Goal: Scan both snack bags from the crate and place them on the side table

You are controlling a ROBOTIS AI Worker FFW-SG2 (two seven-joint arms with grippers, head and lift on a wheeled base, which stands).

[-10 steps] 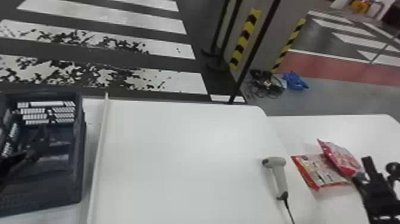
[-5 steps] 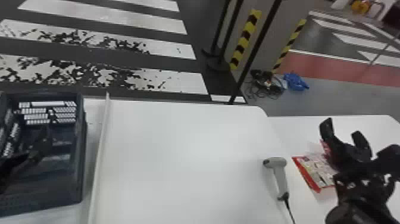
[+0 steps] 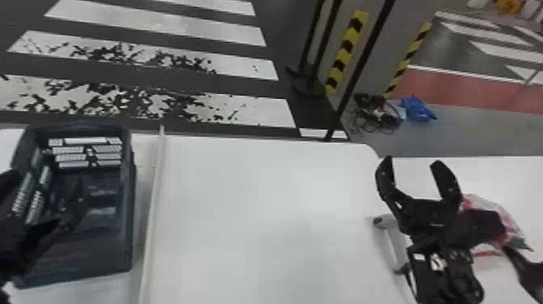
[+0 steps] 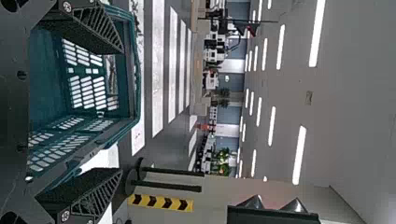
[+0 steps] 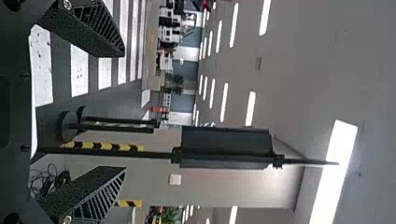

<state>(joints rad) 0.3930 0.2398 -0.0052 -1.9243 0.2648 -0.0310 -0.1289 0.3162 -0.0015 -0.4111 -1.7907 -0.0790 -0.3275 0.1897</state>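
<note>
1. We bring our right gripper (image 3: 412, 169), fingers spread, leftward from the bags to near the scanner (image 3: 398, 238).
2. Our pink bag (image 3: 491, 208) now lies farther right of the scanner, on the surface (image 3: 501, 174).
3. Our left gripper (image 3: 68, 204), fingers apart, is at the crate (image 3: 128, 226), well left of the scanner.

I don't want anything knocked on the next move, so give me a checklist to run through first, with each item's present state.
1. Right gripper free to grasp: ok, jaws apart, nothing between them.
2. Left gripper free: ok, jaws apart and empty, at the crate.
3. Pink-and-white bag on the side table: ok.
4. Second bag on the side table: cannot tell; a red edge shows, the rest is hidden.
5. Scanner clear of the right gripper: cannot tell; the gripper partly covers it in the head view.
6. Both bags scanned: cannot tell.
</note>
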